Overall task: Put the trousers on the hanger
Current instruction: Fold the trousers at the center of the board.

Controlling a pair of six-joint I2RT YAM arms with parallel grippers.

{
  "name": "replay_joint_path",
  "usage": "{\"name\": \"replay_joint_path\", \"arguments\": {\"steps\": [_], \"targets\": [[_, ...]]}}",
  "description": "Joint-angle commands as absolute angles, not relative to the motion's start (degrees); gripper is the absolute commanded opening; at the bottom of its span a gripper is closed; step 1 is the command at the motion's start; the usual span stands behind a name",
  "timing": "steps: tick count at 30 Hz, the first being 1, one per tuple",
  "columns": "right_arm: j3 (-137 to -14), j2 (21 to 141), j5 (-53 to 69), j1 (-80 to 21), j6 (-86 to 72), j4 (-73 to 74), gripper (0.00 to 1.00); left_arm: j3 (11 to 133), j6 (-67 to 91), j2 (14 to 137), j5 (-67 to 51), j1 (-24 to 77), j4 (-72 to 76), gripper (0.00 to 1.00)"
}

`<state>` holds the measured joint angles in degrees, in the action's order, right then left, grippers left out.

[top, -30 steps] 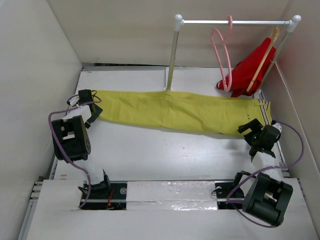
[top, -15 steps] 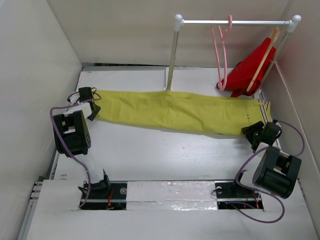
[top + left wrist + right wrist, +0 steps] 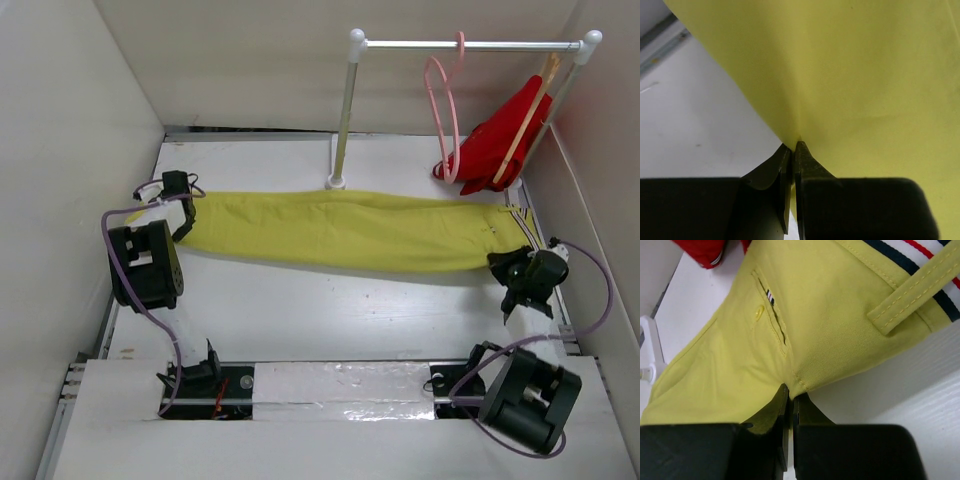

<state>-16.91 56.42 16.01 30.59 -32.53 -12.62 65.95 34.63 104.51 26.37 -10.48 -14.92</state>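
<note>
Pinching a fold of yellow-green cloth, the left gripper [image 3: 794,146] has its two dark fingers pressed together on the leg end of the trousers [image 3: 350,230]. The fabric rises away from the tips in a sharp crease above the white table [image 3: 330,310].

The right gripper [image 3: 790,390] is likewise clamped on the garment. Its jaws are closed on a folded edge of the seat just below the back pocket, whose yellow button [image 3: 758,313] shows in the wrist view. Close by are a belt loop [image 3: 910,295] and the waistband lining [image 3: 920,260], striped in white, dark blue and red.

Seen from above, the trousers stretch in one long band across the table between the two grippers, with the legs to the left and the waistband to the right. They pass just in front of the foot of the clothes rack's left post [image 3: 345,110]. Whether the middle of the band touches the table cannot be told.

The pink hanger [image 3: 443,110] is bare and hangs by its hook from the rack's metal rail [image 3: 500,44], above the waist end of the trousers and apart from them. Beside it, toward the right end of the rail, a red garment [image 3: 495,140] is draped on a tan wooden hanger [image 3: 528,115], its lower edge reaching down near the waistband. Purple cables [image 3: 125,290] loop from both arms back toward their bases at the near edge.
</note>
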Motion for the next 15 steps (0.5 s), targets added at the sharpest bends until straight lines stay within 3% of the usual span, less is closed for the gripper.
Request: {"name": "replay_joint_path", "arguments": {"steps": [1, 7, 10, 11, 13, 14, 15], "targets": [[-15.2, 48.6, 14.9, 31.4, -28.9, -8.2, 0.01, 64.3, 31.0, 98.2, 39.8, -11.7, -19.9, 0.0], [-13.9, 36.1, 16.3, 34.5, -21.7, 6.7, 0.04, 56.3, 33.2, 87.8, 42.4, -11.7, -25.2, 0.0], [-15.6, 29.2, 18.0, 35.3, -20.0, 14.0, 0.12, 53.6, 31.6, 81.6, 41.4, -12.6, -24.6, 0.0], [-15.6, 27.8, 17.9, 35.3, -19.8, 14.5, 0.36, 53.1, 30.1, 79.0, 40.2, -12.6, -22.9, 0.06], [-15.7, 26.4, 16.1, 35.3, -20.1, 14.7, 0.65, 52.9, 29.4, 77.4, 34.8, -12.6, -21.9, 0.26], [-16.2, 28.2, 14.6, 35.3, -19.9, 14.3, 0.89, 53.5, 29.5, 77.0, 33.3, -12.6, -22.3, 0.45], [-16.6, 28.2, 13.7, 35.3, -19.9, 14.1, 0.95, 54.2, 29.2, 76.7, 32.0, -11.9, -22.2, 0.52]]}}
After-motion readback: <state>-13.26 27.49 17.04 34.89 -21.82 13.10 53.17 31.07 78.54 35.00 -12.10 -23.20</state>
